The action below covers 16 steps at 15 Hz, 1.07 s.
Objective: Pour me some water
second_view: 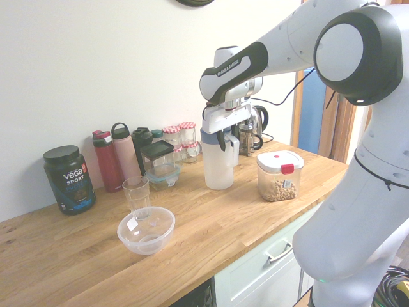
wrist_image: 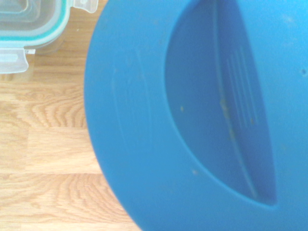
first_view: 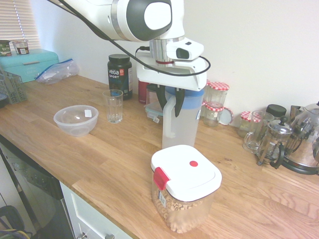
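Your gripper point(first_view: 169, 103) straddles the pitcher point(first_view: 180, 122) top, not yet clamped; a partial clamp near the blue lid point(wrist_image: 192, 120) could slip or tip it.

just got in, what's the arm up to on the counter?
The arm's end effector is down over the top of the water pitcher, fingers straddling its handle and blue lid. They haven't clamped yet. The pitcher stands upright on the wooden counter, not lifted. The empty drinking glass waits beside the clear plastic bowl. Nothing poured yet.
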Tool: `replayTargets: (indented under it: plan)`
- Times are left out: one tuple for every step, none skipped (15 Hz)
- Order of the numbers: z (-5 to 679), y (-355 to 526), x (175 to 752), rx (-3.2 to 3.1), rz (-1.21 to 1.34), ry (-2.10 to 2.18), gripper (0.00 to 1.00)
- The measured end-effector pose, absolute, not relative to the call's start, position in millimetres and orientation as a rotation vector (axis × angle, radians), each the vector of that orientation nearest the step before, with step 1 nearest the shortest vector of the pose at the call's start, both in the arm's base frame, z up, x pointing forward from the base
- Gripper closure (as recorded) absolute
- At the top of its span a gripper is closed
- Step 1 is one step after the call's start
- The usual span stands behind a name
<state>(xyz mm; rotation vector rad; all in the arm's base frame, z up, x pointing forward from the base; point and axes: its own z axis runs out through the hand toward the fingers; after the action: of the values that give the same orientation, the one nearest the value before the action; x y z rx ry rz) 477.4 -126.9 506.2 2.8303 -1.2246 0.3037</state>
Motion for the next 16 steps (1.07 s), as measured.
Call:
replayTargets:
  plan:
    - [505.9, -126.6, 477.3, 2.830, 0.301, -1.223, 1.00]
    - [505.5, -126.5, 477.1, 2.830, 0.298, -1.223, 1.00]
    - [505.1, -126.5, 476.8, 2.830, 0.295, -1.224, 1.00]
    - [504.4, -126.6, 476.6, 2.829, 0.293, -1.225, 1.00]
    - [504.5, -126.8, 476.5, 2.828, 0.292, -1.227, 1.00]
    - [504.3, -126.6, 476.4, 2.828, 0.290, -1.227, 1.00]
    - [504.2, -126.5, 476.3, 2.828, 0.289, -1.227, 1.00]
    - [504.3, -126.5, 476.2, 2.828, 0.289, -1.227, 1.00]
    - [504.6, -126.5, 476.0, 2.828, 0.288, -1.228, 1.00]
    - [505.5, -126.4, 475.2, 2.827, 0.286, -1.228, 1.00]
    - [508.6, -126.2, 474.1, 2.827, 0.290, -1.229, 1.00]
    - [514.4, -126.0, 472.1, 2.827, 0.302, -1.231, 1.00]
    - [522.9, -126.1, 469.1, 2.825, 0.316, -1.234, 1.00]
    - [535.0, -126.3, 465.6, 2.823, 0.332, -1.239, 1.00]
    - [549.1, -126.3, 461.4, 2.822, 0.351, -1.243, 1.00]
    - [565.7, -125.9, 456.4, 2.820, 0.372, -1.244, 1.00]
